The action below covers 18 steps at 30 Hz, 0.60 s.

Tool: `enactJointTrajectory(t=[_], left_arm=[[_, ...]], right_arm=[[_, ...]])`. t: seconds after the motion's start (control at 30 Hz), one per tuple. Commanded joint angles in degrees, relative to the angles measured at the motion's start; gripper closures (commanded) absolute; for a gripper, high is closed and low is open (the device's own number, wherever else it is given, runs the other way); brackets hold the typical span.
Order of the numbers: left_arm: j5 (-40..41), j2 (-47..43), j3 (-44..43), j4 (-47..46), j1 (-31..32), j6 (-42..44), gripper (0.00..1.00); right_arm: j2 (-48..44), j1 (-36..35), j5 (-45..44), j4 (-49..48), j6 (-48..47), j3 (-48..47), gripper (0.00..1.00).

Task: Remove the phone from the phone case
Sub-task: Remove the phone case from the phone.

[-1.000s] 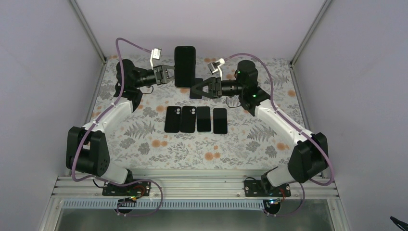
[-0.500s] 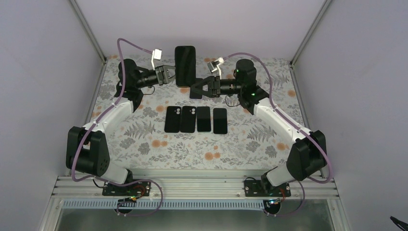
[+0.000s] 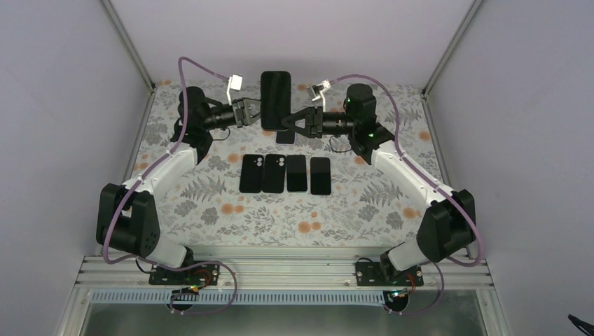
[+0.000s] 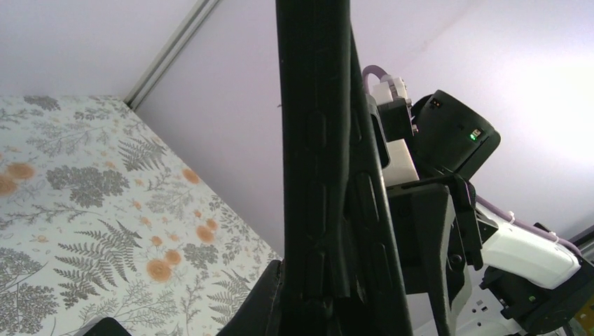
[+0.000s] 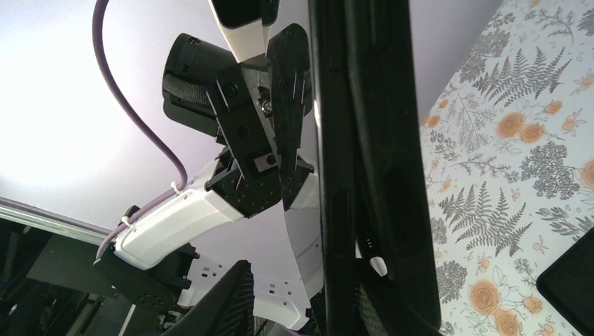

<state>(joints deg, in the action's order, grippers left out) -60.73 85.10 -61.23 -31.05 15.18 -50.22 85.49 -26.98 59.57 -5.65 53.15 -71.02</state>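
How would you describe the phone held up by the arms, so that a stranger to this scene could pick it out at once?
Start at the floral table and look past the row of four dark phone-shaped slabs in its middle, towards the far wall. There, between the left gripper and the right gripper, is the black phone. It alone stands upright; the others lie flat.

Both arms reach up the frame from their bases at the bottom edge and bend inward near the top, wrists level and facing each other. The left arm (image 3: pixel 164 164) ends in the left gripper (image 3: pixel 253 112), clamped tight on the upright phone (image 3: pixel 275 94). The right arm (image 3: pixel 406 175) mirrors it; the right gripper (image 3: pixel 288 124) has its fingers parted, straddling the opposite edge.
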Motion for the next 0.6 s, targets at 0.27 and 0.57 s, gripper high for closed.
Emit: enactJointTrajectory(t=[0.27, 0.57], left_arm=[[-1.35, -2.58, -0.56, 2.04, 3.11, 6.21, 0.98], [-1.30, -2.76, -0.31, 4.05, 4.60, 8.42, 0.98]], right_arm=[[0.65, 2.34, -3.49, -1.00, -0.08, -2.08, 0.75], [1.08, 3.89, -3.75, -1.30, 0.44, -2.36, 0.83]])
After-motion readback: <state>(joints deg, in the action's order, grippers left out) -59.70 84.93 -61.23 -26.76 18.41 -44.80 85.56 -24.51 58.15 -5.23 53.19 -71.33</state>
